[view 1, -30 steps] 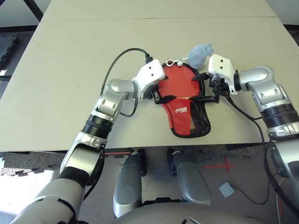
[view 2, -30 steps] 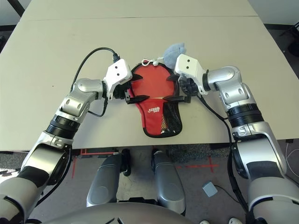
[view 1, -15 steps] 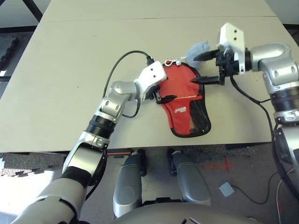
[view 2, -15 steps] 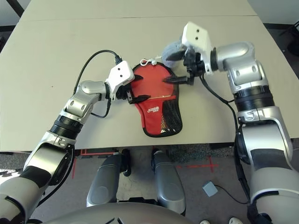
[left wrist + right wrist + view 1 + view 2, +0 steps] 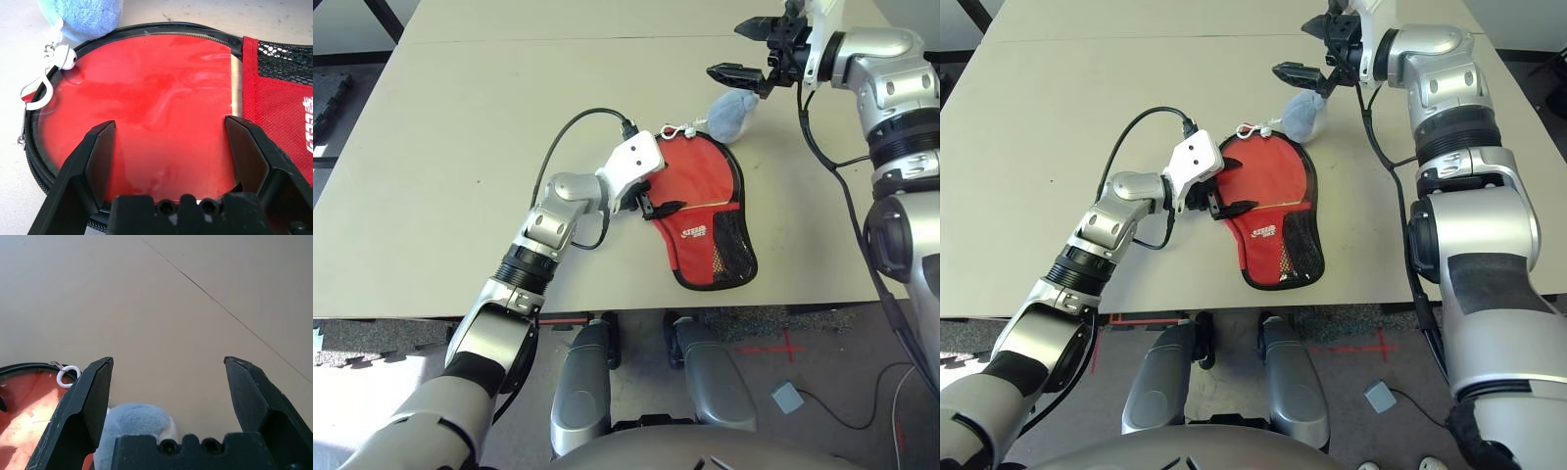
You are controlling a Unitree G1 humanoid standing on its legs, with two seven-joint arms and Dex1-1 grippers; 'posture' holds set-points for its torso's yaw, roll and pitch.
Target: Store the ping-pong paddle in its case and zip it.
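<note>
The ping-pong paddle [image 5: 161, 122] lies inside the case [image 5: 710, 220] at centre frame — its red face shows through the case's clear window. The left gripper [image 5: 651, 196] rests spread at the case's left edge. The right gripper [image 5: 749, 49] hangs spread and empty at upper right, above the plush charm [image 5: 732, 113].

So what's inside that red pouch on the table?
The ping-pong paddle: its glossy red round face shows inside the case, ringed by the black zipper edging. The case's red fabric and mesh pocket cover the handle end, so the handle cannot be seen.
</note>
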